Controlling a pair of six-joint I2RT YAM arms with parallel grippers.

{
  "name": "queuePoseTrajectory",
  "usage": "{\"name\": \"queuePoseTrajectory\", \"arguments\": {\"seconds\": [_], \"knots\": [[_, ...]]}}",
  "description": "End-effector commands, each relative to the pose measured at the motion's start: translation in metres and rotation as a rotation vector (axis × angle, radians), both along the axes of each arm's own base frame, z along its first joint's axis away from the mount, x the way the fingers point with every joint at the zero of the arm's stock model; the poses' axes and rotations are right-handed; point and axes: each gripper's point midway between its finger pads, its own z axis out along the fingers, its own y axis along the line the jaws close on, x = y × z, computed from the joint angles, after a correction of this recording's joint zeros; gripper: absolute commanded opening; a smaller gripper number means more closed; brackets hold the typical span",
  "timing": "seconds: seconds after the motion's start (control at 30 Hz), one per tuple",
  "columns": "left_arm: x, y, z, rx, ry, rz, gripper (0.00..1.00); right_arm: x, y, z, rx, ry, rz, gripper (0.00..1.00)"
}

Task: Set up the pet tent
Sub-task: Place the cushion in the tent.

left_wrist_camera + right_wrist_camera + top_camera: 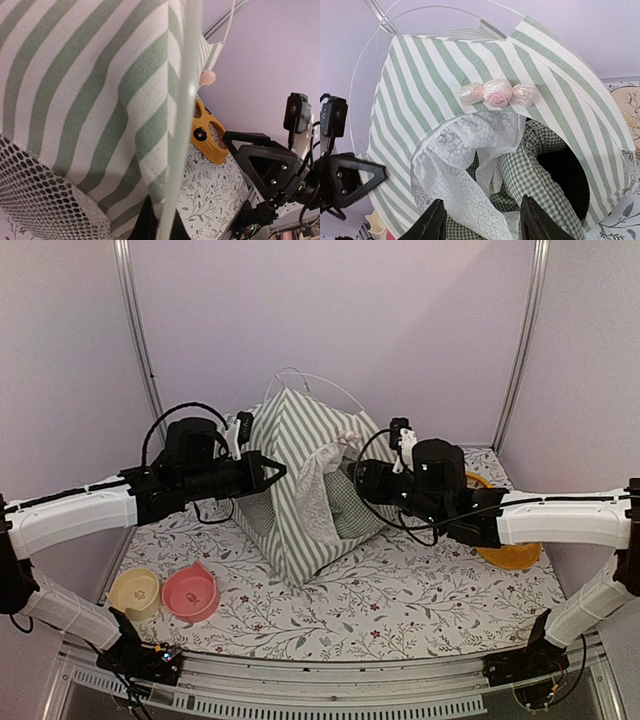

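Note:
The pet tent (300, 490) stands upright mid-table, green-and-white striped, with thin white poles arching over its top. My left gripper (272, 472) presses against its left side. In the left wrist view that gripper (162, 226) is shut on a thin white pole (182, 100) running along the striped fabric (100, 75), beside the round mesh window (35, 190). My right gripper (482, 220) is open at the tent's entrance. The white lace curtain (455, 165) hangs between its fingers, touching neither that I can see. A checked cushion (530, 165) sits bunched inside.
A pink bowl (190, 592) and a pale yellow bowl (135, 592) sit at the front left of the floral mat (400, 590). An orange dish (515, 558) lies under the right arm. Walls with metal uprights close in behind and at both sides.

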Motion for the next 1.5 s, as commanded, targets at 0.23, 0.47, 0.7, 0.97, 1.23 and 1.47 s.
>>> {"name": "queuePoseTrajectory", "arguments": {"seconds": [0.23, 0.47, 0.7, 0.97, 1.23, 1.47], "knots": [[-0.006, -0.016, 0.002, -0.071, 0.055, -0.001, 0.0, 0.087, 0.032, -0.117, -0.094, 0.168, -0.211, 0.7], [0.002, -0.009, 0.007, -0.116, 0.055, 0.003, 0.0, 0.111, 0.023, -0.173, 0.022, 0.349, -0.207, 0.91], [0.011, -0.003, 0.009, -0.159, 0.07, -0.029, 0.0, 0.125, 0.02, -0.197, -0.105, 0.351, -0.226, 0.86], [0.017, 0.0, 0.007, -0.192, 0.093, -0.033, 0.0, 0.114, 0.054, -0.144, -0.239, 0.162, -0.054, 0.0], [0.031, 0.035, -0.001, -0.233, 0.1, 0.132, 0.0, 0.006, 0.108, -0.013, -0.154, -0.299, 0.371, 0.0], [0.035, 0.04, -0.011, -0.218, 0.11, 0.159, 0.0, -0.049, 0.108, -0.039, -0.141, -0.316, 0.677, 0.0]]}}
